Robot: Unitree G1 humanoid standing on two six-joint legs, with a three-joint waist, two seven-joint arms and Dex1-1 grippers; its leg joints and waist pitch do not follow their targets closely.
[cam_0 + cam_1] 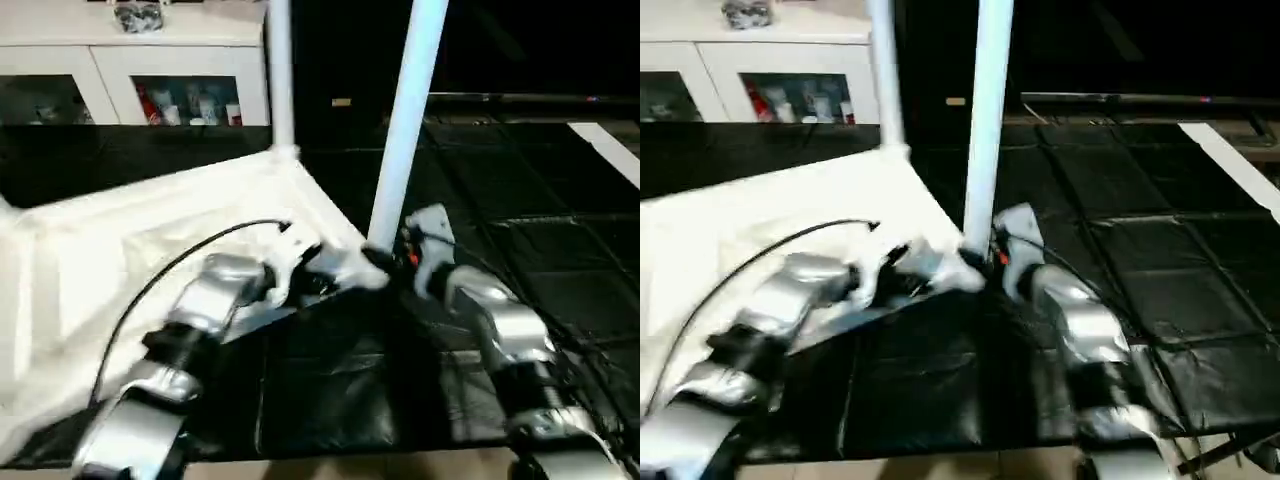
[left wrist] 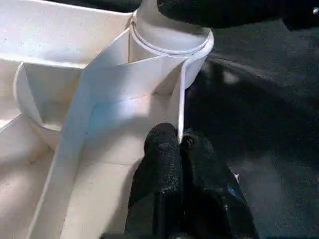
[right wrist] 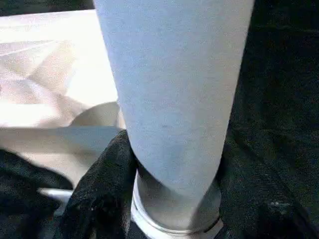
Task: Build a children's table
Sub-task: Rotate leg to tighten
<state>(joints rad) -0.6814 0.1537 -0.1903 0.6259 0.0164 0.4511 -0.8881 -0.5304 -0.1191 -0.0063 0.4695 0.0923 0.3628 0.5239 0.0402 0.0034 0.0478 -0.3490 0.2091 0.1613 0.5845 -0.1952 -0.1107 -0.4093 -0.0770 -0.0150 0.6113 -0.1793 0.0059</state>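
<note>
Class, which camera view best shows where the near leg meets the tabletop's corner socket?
The left wrist view: the leg sits in the socket, rim visible. The right wrist view shows the leg close, claw fingers either side. The eye views show the joint small, partly hidden.

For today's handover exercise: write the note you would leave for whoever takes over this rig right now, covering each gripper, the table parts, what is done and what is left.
Left gripper: shut, fingertips pressed at the tabletop rim beside the near corner socket.
Right gripper: fingers around the base of the near leg, just above its socket.
Tabletop lies underside up on the black mat.
Done: far leg stands in its corner; near leg stands in its socket.
Left: confirm the near leg is fully seated; no legs besides this and the far one are visible fitted.
</note>
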